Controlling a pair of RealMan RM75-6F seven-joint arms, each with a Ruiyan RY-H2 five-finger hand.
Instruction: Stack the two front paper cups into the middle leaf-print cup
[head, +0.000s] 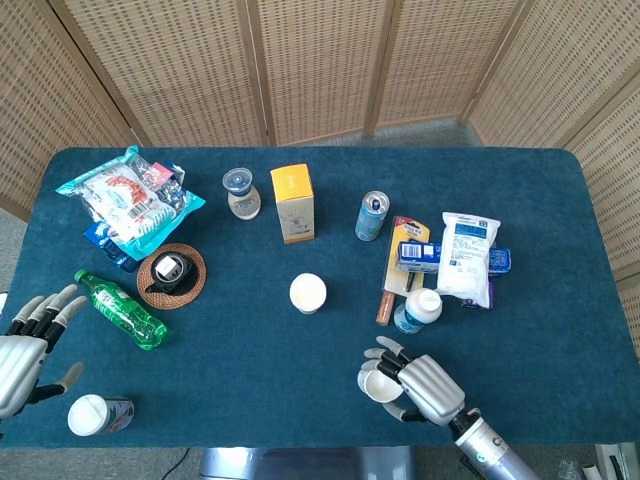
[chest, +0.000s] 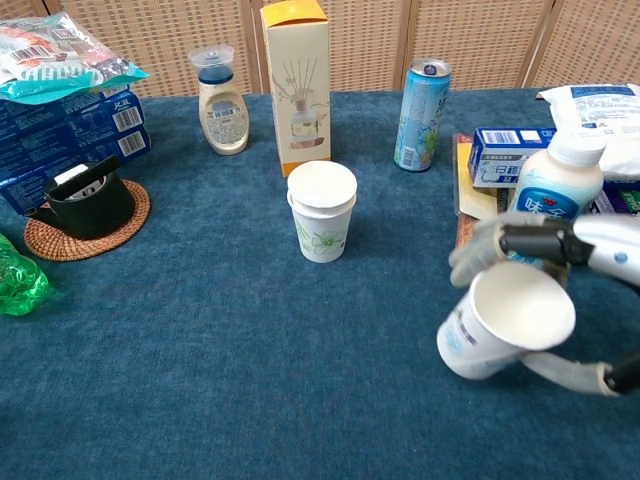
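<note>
The leaf-print cup (head: 308, 293) (chest: 322, 212) stands upright mid-table, with what looks like another cup nested in it. My right hand (head: 422, 388) (chest: 560, 290) holds a white paper cup (head: 376, 381) (chest: 502, 322) with blue print, lifted off the cloth and tilted so its mouth faces the camera. It is in front of and to the right of the leaf-print cup. A second paper cup (head: 92, 414) stands upright at the front left corner. My left hand (head: 25, 350) hovers just above it with fingers spread, holding nothing; the chest view does not show it.
A white bottle (chest: 552, 198) stands just behind my right hand, beside a wooden stick (head: 386, 297) and snack boxes (head: 440, 256). A can (chest: 421, 101), a yellow box (chest: 297, 82) and a small bottle (chest: 222, 100) line the back. A green bottle (head: 120, 308) and coaster (head: 171, 275) lie left.
</note>
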